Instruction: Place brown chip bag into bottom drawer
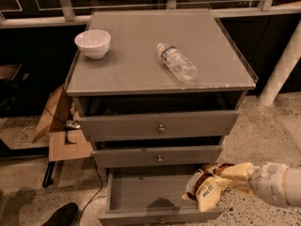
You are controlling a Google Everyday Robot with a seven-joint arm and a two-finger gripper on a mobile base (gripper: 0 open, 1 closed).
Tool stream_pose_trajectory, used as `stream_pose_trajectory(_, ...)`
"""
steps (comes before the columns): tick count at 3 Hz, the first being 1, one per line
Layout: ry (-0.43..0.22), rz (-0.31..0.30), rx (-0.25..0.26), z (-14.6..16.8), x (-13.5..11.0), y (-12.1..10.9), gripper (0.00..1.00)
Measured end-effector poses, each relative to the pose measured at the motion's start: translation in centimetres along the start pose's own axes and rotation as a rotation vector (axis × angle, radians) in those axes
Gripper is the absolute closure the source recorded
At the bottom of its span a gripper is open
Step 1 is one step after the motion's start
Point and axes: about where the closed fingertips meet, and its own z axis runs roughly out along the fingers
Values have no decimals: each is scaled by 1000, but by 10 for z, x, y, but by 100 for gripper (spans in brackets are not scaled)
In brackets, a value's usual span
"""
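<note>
The brown chip bag (214, 185), crumpled yellow-cream foil with dark brown patches, hangs over the right end of the bottom drawer (141, 192), which stands pulled open and shows a bare grey floor. My gripper (251, 179) comes in from the lower right on a white arm and is shut on the bag's right end. The bag's lower tip overlaps the drawer's right front corner; whether it touches the drawer I cannot tell.
Two wider grey drawers (160, 125) sit above, partly pulled out. On the cabinet top (136, 69) stand a white bowl (92, 43) and a lying clear water bottle (177, 62). Cardboard (59, 126), a cable and a dark shoe (59, 214) lie left; a white post (282, 65) stands right.
</note>
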Motion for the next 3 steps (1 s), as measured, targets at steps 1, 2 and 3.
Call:
stream_pose_trajectory(1, -6, 10, 13, 44, 8, 18, 100)
stream_pose_trajectory(2, -16, 27, 10, 88, 14, 42, 100)
stream_pose_trajectory(3, -16, 27, 10, 88, 14, 42, 100)
